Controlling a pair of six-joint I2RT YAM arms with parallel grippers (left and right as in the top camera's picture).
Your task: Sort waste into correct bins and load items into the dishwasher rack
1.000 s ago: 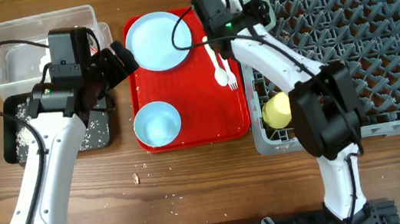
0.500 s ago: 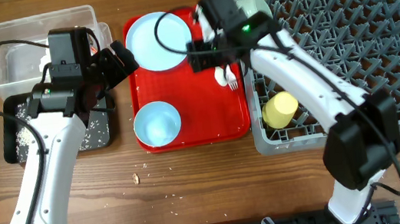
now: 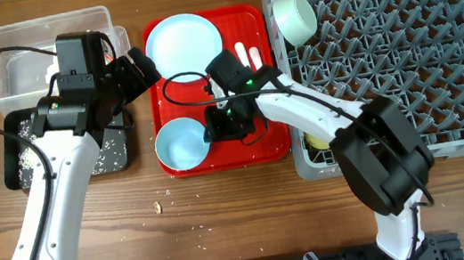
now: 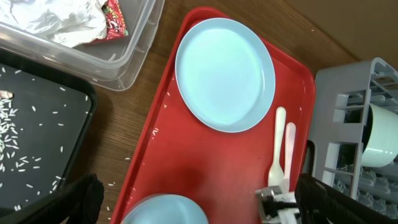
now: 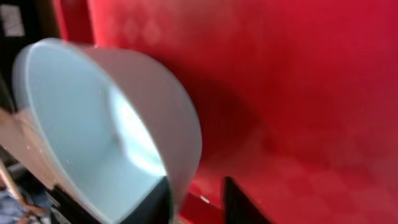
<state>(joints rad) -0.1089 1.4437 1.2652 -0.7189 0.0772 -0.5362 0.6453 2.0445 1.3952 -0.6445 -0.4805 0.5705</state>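
Observation:
A pale blue bowl (image 3: pixel 182 144) sits at the near end of the red tray (image 3: pixel 269 138). My right gripper (image 3: pixel 214 125) is low at its right rim. In the right wrist view the gripper (image 5: pixel 196 202) straddles the bowl (image 5: pixel 93 112) wall, one finger inside and one outside, with a slit of tray showing beside the outer finger. My left gripper (image 3: pixel 142 73) hangs wide open and empty over the tray's left edge. A pale blue plate (image 3: pixel 185 48) and the white spoon and fork (image 3: pixel 249 56) lie on the tray. Another bowl (image 3: pixel 293 16) and a yellow cup (image 3: pixel 312 140) are in the grey rack (image 3: pixel 402 54).
The clear box (image 4: pixel 134 53) holds a crumpled napkin (image 4: pixel 56 22) and a red wrapper (image 4: pixel 115 12). The black tray (image 4: pixel 37 180) is strewn with crumbs. A few crumbs (image 3: pixel 158 207) lie on the wooden table in front of the red tray.
My right arm swung from the rack's far left corner down to the bowl on the red tray, and its jaws narrowed around the rim. The left arm stayed still.

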